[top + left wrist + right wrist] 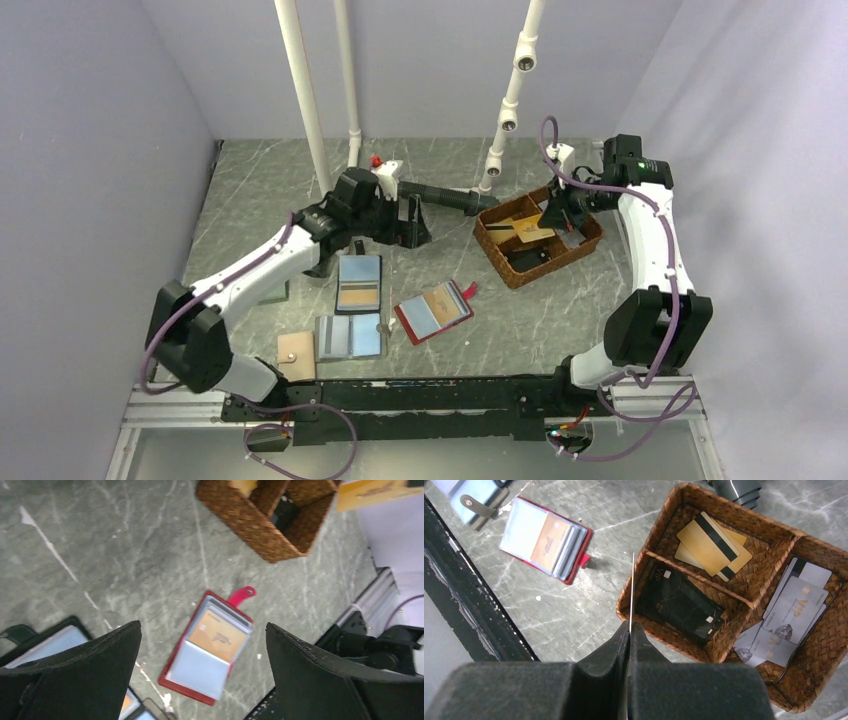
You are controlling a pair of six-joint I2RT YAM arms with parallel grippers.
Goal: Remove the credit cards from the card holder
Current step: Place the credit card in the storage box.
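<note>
The card holder, a small red wallet [433, 310], lies open on the table with its red tab toward the basket. It also shows in the left wrist view [207, 647] and the right wrist view [544, 540]. A tan-orange panel sits in its upper half. My left gripper [202, 626] is open and empty, hovering above the wallet. My right gripper [630, 625] is shut on a thin card [632, 580], seen edge-on over the near rim of the wicker basket [659, 520]. That card looks yellow-orange in the left wrist view [375, 492].
The wicker basket [500, 262] holds gold cards [711, 545], black cards [681, 605] and silver cards [794, 605] in separate compartments. A dark-framed blue wallet with a tan panel [358, 283] and a pale blue bifold [350, 337] lie left of the red wallet. White pipes [305, 90] stand behind.
</note>
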